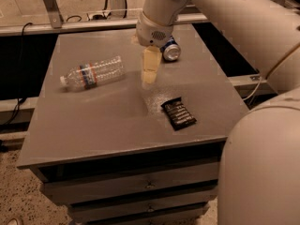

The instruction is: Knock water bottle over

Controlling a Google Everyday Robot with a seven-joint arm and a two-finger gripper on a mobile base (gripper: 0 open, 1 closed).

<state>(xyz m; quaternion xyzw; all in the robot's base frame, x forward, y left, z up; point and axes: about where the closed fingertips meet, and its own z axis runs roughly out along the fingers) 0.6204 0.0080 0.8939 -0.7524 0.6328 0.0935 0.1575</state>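
From my station I see the gripper (150,71) hanging point-down from the arm (220,13) over the far middle of the gray tabletop (93,130), its tip raised above the surface. It carries nothing, and from this angle I cannot tell whether it is open or closed. The water bottle (92,72) lies on its side on the tabletop to the left of the gripper in the view, near it but apart from it. Its base end is the nearer one, and its white cap (63,81) points away, toward the left edge. Its label band sits near the cap end. Just behind the gripper and slightly to its right, a blue soda can (170,51) lies on its side partly hidden by the wrist housing (154,29). Closer to me than the gripper and off to its right, a flat black snack packet (178,113) lies on the tabletop, well apart from the bottle. Below the front edge of the top I see drawer fronts (140,184).
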